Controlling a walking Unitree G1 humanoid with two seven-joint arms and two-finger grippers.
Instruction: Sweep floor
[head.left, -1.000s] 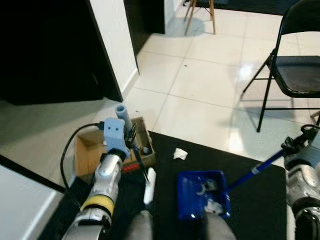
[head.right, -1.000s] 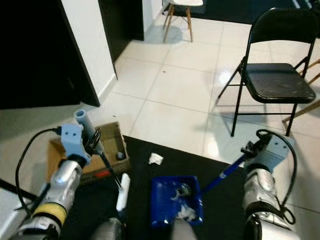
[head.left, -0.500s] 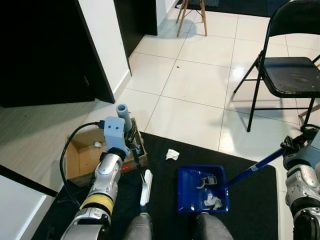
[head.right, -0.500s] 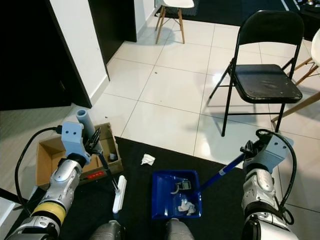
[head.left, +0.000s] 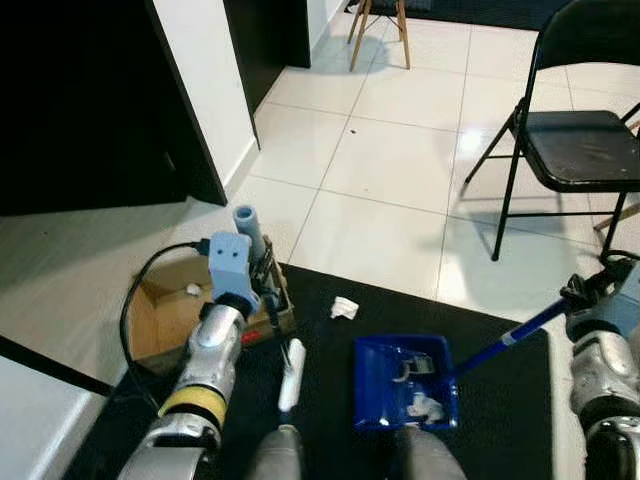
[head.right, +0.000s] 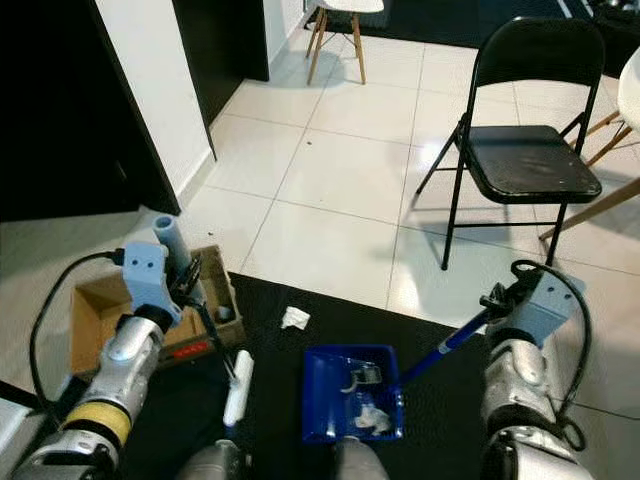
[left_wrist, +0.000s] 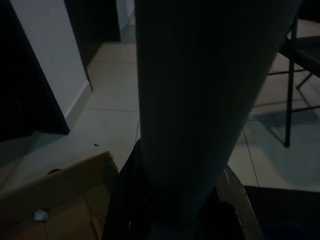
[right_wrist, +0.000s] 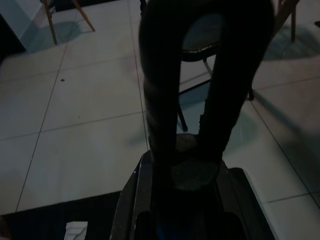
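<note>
Below, left pincer (head.right: 190, 283) clamped round grey broom handle (head.right: 172, 243); right pincer (head.right: 497, 300) (likewise) gripping blue dustpan (head.right: 352, 406).

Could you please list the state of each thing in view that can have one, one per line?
Left gripper: shut on the brush handle.
Right gripper: shut on the dustpan handle.
Brush: head down on the black mat.
Dustpan: flat on the mat, holding scraps.
Paper scrap: loose on the mat, not yet swept.
Cardboard box: open.
Folding chair: unfolded, upright, seat bare.

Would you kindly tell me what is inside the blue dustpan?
Inside the blue dustpan lie crumpled white paper scraps and a small grey piece. Anything beneath them is hidden.
</note>
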